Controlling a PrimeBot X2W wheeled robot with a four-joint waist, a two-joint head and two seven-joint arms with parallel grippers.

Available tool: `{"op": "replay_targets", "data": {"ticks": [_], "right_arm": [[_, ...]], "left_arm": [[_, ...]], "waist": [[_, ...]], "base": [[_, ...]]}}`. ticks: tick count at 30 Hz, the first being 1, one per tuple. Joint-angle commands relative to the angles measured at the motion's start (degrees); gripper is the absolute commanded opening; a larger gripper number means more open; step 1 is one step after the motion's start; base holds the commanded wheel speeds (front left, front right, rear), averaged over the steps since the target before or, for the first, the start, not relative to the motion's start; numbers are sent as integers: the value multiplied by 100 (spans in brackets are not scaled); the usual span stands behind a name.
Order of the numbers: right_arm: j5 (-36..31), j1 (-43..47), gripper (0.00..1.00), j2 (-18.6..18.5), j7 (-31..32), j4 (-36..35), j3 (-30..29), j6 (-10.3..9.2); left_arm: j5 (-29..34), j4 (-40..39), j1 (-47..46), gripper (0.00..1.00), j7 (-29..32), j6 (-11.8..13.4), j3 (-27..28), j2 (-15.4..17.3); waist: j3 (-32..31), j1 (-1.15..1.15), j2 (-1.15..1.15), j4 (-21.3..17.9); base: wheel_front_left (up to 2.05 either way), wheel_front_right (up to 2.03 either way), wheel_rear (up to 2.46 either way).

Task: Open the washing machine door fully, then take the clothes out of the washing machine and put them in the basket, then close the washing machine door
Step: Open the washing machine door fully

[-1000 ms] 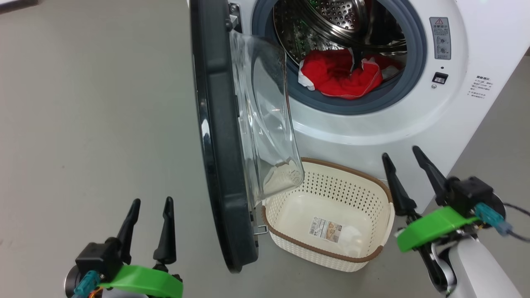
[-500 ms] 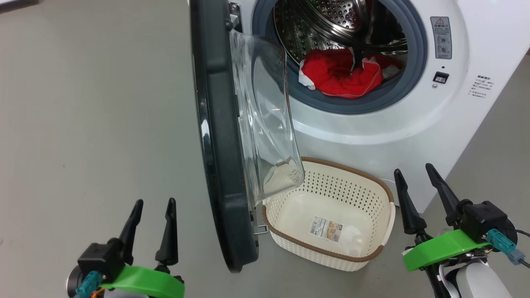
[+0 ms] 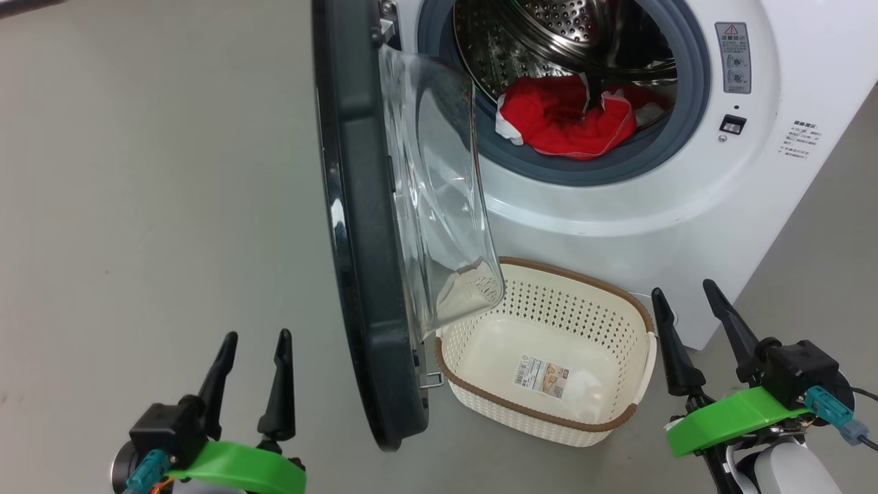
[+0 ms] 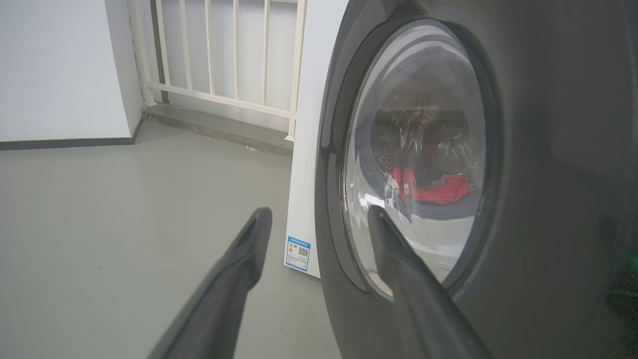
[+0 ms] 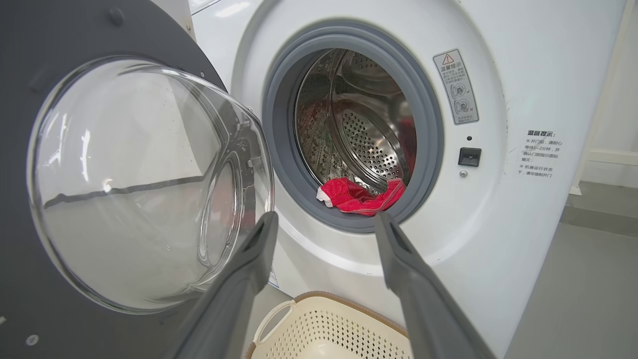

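The white washing machine fills the upper right of the head view. Its black-rimmed door stands swung out toward me, glass bowl facing right. Red clothes lie at the drum's front lip, also seen as clothes in the right wrist view. The cream basket sits on the floor below the opening with nothing in it. My left gripper is open, low at the door's outer side, apart from it. My right gripper is open beside the basket's right end, holding nothing.
Grey floor spreads wide to the left of the door. A white railing and wall stand behind the machine in the left wrist view. The door's lower edge hangs close over the basket's left end.
My right gripper has dropped lower and slightly right, away from the machine front. The left gripper has barely moved. The door, clothes and basket stay as they were.
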Motion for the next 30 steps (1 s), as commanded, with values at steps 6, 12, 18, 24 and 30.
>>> {"op": "replay_targets", "data": {"ticks": [6,12,18,24,30], "right_arm": [[91,-62,100,9,-37,-108,141,36],[180,-106,100,9,-37,-71,229,36],[225,-127,100,9,-37,-45,273,36],[265,-108,100,9,-37,-6,279,36],[279,-111,100,9,-37,-10,300,36]], "left_arm": [[62,-220,-178,0,-45,52,227,101],[164,-723,-509,0,-45,98,314,101],[122,-1522,-873,0,-45,237,225,101],[140,-2339,-1131,0,1,298,-114,101],[-110,-2989,-1173,0,363,337,-712,101]], "waist": [[-11,0,0,1],[-38,0,0,4],[-58,0,0,2],[-97,0,0,-13],[-81,0,0,-105]], "base": [[0,0,0],[0,0,0],[0,0,0],[0,0,0],[0,0,0]]}}
